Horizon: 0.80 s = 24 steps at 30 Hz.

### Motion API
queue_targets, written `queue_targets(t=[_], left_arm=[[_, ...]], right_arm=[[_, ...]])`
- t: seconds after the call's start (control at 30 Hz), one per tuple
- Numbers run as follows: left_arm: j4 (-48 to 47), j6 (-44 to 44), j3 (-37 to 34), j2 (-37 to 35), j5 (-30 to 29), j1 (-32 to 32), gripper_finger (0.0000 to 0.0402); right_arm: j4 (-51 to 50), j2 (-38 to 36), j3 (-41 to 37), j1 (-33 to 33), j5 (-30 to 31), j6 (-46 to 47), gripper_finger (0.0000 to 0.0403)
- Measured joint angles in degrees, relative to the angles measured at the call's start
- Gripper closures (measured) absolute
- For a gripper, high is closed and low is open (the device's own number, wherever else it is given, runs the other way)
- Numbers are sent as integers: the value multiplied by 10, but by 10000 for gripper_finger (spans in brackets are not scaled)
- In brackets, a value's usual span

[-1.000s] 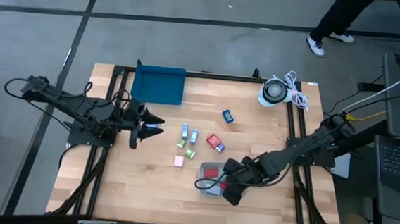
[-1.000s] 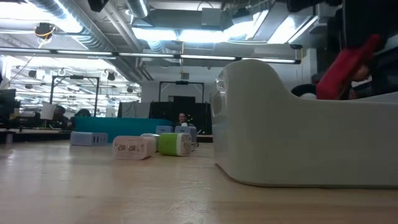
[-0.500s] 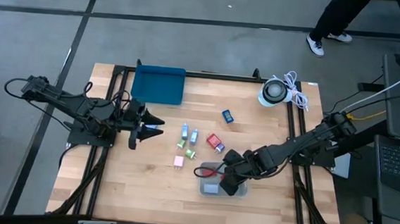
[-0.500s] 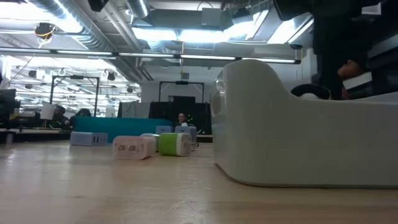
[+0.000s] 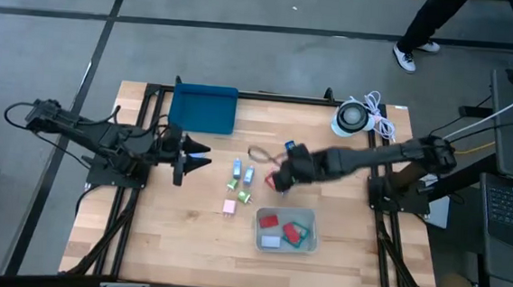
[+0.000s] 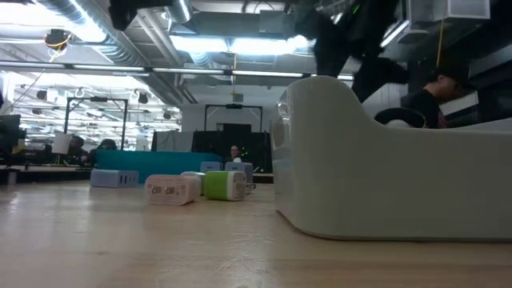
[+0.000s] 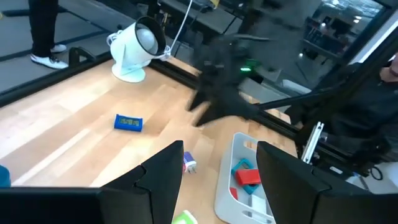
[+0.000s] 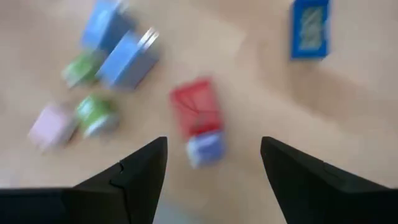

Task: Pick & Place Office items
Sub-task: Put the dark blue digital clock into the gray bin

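The office items lie loose at mid-table: two light blue pieces (image 5: 236, 168), two green ones (image 5: 244, 197), a pink one (image 5: 228, 208), a blue one (image 5: 291, 149) and a red one (image 8: 196, 112). My right gripper (image 8: 213, 149) hovers open above the red piece, pointing steeply down, with a finger on either side and nothing between them. More pieces, red, teal and white, lie in the white bin (image 5: 309, 244). My left gripper (image 5: 197, 162) waits open in the air near the table's left edge, holding nothing.
A dark blue tray (image 5: 204, 108) lies at the far edge left of centre. A white round device with a coiled cable (image 5: 356, 117) sits at the far right corner. Bare wood stretches along the near edge left of the bin. A person's legs (image 5: 432, 25) stand beyond the table.
My right gripper has left the white bin and swung toward the far edge and a little left, rolling as it went, until it stands over the red piece at mid-table. The loose pieces have not moved.
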Motion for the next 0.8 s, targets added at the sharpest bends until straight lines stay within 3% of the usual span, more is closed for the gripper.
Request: queue_targets(t=[0.13, 0.43, 0.8], left_arm=[[9, -3, 0, 0, 22, 17, 203], [45, -2, 0, 0, 25, 21, 203], [74, 8, 0, 0, 17, 21, 203]], right_arm=[[-2, 11, -1, -91, -38, -81, 137], [-18, 16, 0, -215, -68, -186, 137], [-7, 97, 0, -257, -151, -258, 137]])
